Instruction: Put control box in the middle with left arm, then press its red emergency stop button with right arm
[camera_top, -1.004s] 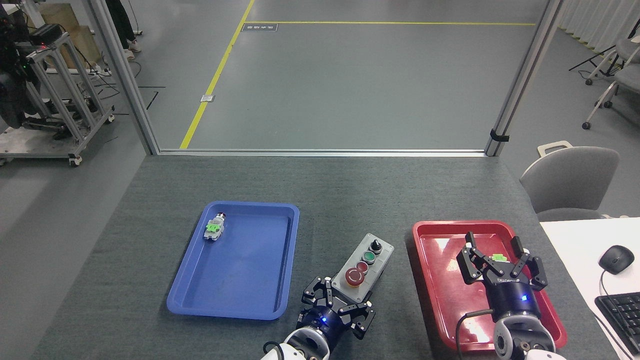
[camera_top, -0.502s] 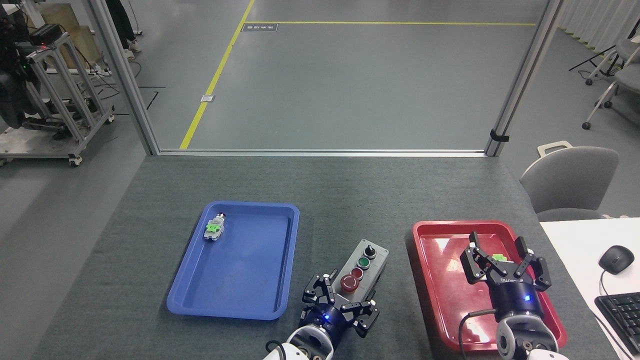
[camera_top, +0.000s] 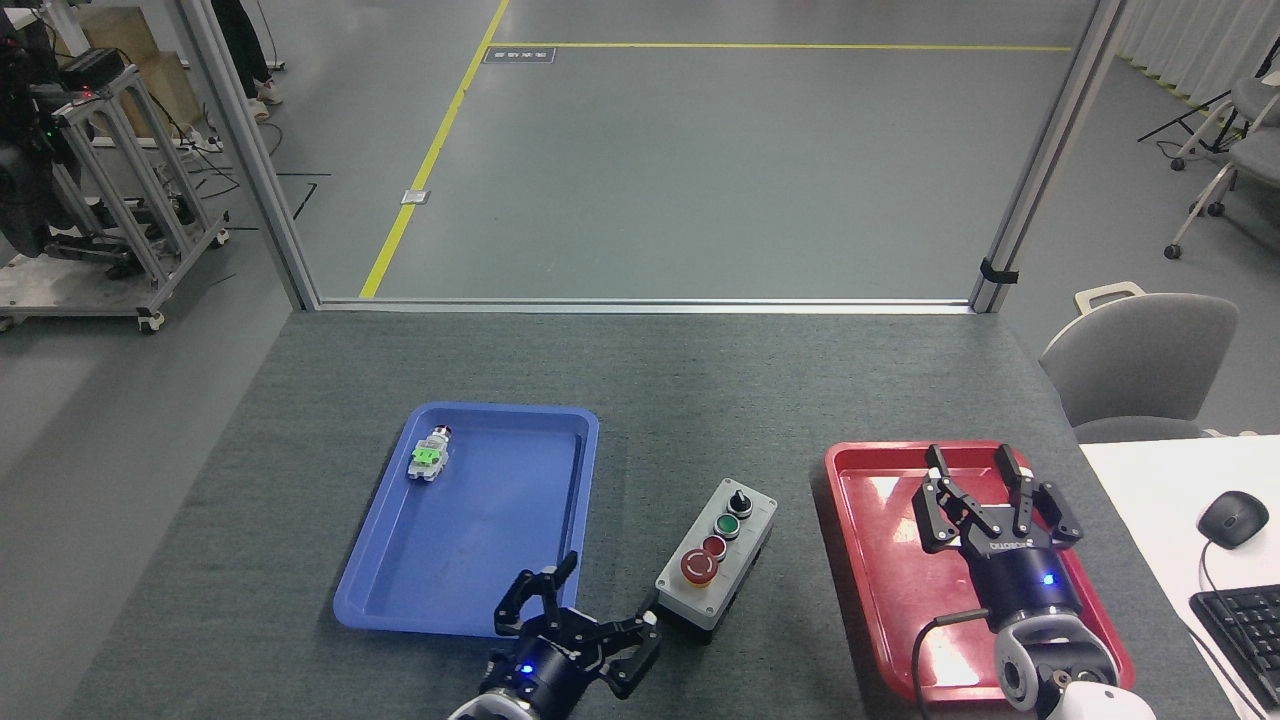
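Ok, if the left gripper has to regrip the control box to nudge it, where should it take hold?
Across the two long sides of the control box, at its near end, coming from the near-left where the left gripper sits open. The box is oblong and lies angled away to the right, so its narrow width probably fits between the fingers. Stay low on the black base, clear of the red emergency stop button.

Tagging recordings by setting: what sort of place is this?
Likely a robotics lab or test workshop: yellow floor line, wheeled aluminium-frame equipment cart, grey office chair beside a desk with black mouse.
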